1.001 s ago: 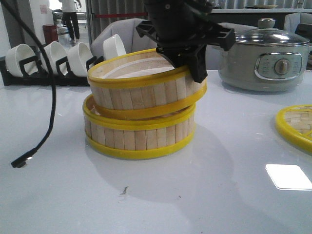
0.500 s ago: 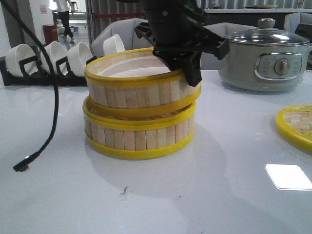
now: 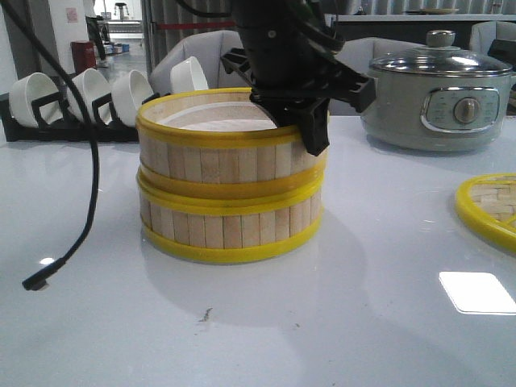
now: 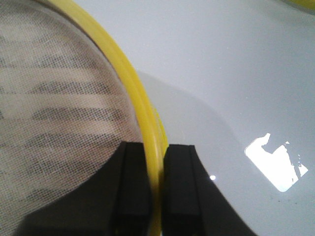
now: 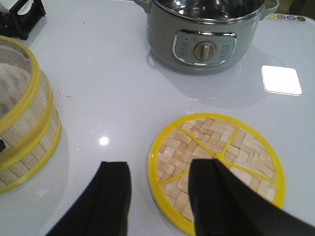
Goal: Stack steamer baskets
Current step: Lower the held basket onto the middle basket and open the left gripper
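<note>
Now the upper steamer basket (image 3: 222, 153), tilted a second ago, sits level and seated on the lower steamer basket (image 3: 230, 230) at table centre. The left gripper (image 4: 156, 184) still pinches its yellow rim at about three o'clock, so releasing looks like what remains. The right gripper (image 5: 160, 196) hangs spread over the woven lid (image 5: 216, 169), well apart
</note>
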`<state>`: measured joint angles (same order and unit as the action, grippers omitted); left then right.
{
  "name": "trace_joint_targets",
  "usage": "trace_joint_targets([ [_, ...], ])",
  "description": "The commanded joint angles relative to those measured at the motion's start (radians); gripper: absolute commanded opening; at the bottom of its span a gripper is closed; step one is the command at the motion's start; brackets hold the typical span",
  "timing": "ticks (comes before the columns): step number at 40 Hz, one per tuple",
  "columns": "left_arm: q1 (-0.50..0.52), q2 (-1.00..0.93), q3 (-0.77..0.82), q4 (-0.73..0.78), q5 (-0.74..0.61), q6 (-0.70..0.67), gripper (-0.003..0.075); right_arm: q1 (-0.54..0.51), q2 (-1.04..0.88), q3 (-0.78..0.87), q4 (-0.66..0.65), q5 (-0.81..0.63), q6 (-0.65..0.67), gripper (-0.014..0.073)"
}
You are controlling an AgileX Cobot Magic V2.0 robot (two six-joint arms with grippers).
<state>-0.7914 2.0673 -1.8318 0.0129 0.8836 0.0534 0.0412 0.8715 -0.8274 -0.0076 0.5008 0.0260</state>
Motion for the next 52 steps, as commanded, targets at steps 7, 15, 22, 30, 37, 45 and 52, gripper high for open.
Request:
trace_joint_targets([
  [7, -0.003, -0.066, -0.037, 0.013, -0.040, -0.001, 0.0085, -0.003, -0.006, -0.035, -0.004, -0.078, 0.000, 0.0391],
  [15, -0.003, -0.066, -0.037, 0.009, -0.034, -0.001, 0.0085, -0.003, -0.006, -0.035, -0.004, -0.077, 0.000, 0.0391],
  [22, -0.003, -0.064, -0.037, -0.004, -0.021, -0.001, 0.0085, -0.003, -0.006, -0.035, -0.004, -0.074, 0.000, 0.0391],
  [30, -0.003, -0.064, -0.037, -0.013, -0.017, -0.001, 0.0085, -0.003, -0.006, -0.035, -0.004, -0.074, 0.000, 0.0391],
  [37, -0.003, -0.064, -0.037, -0.020, -0.009, -0.001, 0.0085, -0.003, -0.006, -0.035, -0.004, -0.074, 0.000, 0.0391],
  [45, -0.003, -0.064, -0.037, -0.020, -0.001, -0.001, 0.0085, -0.003, -0.006, -0.035, -0.004, -0.074, 0.000, 0.0391],
  [52, -0.003, -0.064, -0.037, -0.020, -0.003, -0.001, 0.0091, -0.003, -0.006, -0.035, -0.004, -0.074, 0.000, 0.0391],
])
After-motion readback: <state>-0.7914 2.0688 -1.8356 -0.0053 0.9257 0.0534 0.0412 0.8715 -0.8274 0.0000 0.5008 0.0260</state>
